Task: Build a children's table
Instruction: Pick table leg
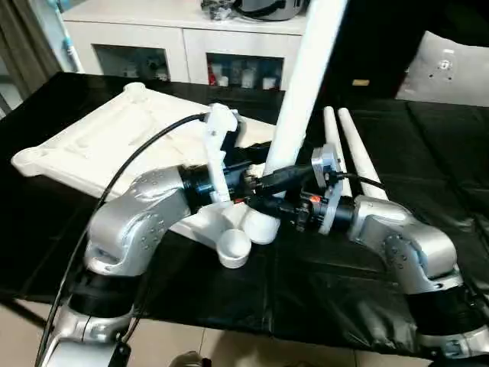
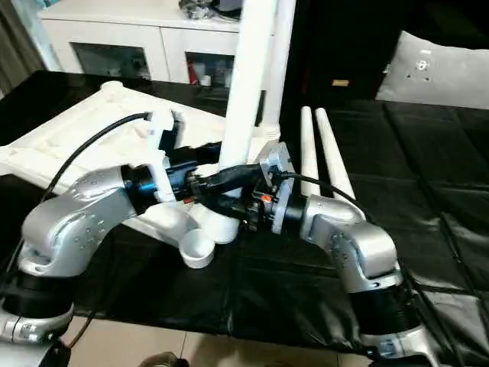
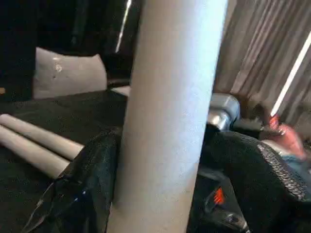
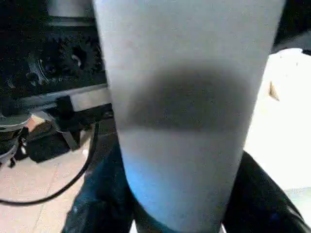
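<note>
The children's table top (image 1: pixel 99 145) lies underside up on the black work table. A white leg (image 1: pixel 306 92) is held nearly upright, its foot beside an empty near corner socket (image 1: pixel 234 246). Behind it a second leg (image 2: pixel 279 76) stands upright. My left gripper (image 1: pixel 248 182) reaches in from the left, low around the held leg; in the left wrist view one finger (image 3: pixel 92 184) lies against the leg and the other finger (image 3: pixel 262 165) stands apart from it. My right gripper (image 1: pixel 286 202) comes from the right, its fingers (image 4: pixel 257 194) shut on the same leg near its base.
Two more white legs (image 1: pixel 348 149) lie side by side on the black cover to the right of my grippers. A white cabinet (image 1: pixel 183 38) stands behind the table and a grey cushion (image 1: pixel 451 69) lies at the back right. The table's front edge (image 1: pixel 290 329) is near.
</note>
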